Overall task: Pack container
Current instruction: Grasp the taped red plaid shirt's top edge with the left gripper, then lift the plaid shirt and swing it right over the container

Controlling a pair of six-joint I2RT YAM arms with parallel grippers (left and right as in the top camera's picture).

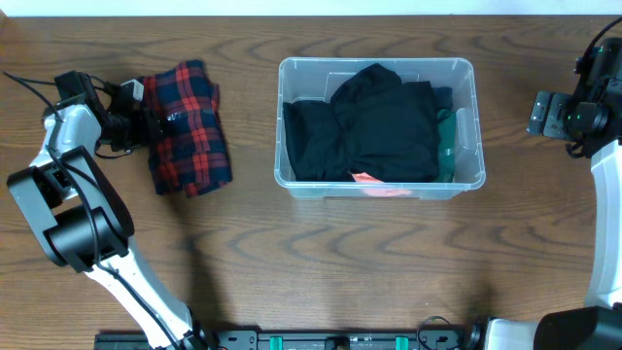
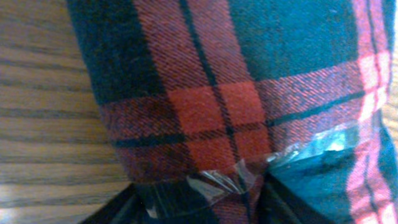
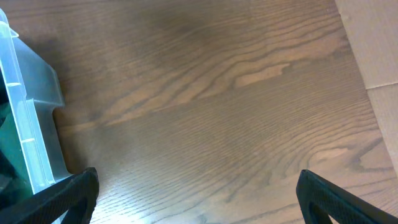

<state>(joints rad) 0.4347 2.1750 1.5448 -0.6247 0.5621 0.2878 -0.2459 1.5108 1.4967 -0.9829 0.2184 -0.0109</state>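
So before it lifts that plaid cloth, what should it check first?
1. Left gripper lined up on the plaid cloth: ok, fabric sits between its fingers.
2. Firm hold on the cloth: cannot tell, the wrist view is too close.
3. Room in the container: cannot tell, black clothing covers most of its floor.
4. Path across the table from cloth to container: ok, nothing in between.
5. Right gripper out of the way: ok, open and empty beside the container's right end.

Your plaid cloth (image 1: pixel 190 131) is red and navy with thin black lines, worktop (image 1: pixel 340 262) is brown woodgrain, and the clear container (image 1: pixel 379 63) shows black, green and coral-pink inside.
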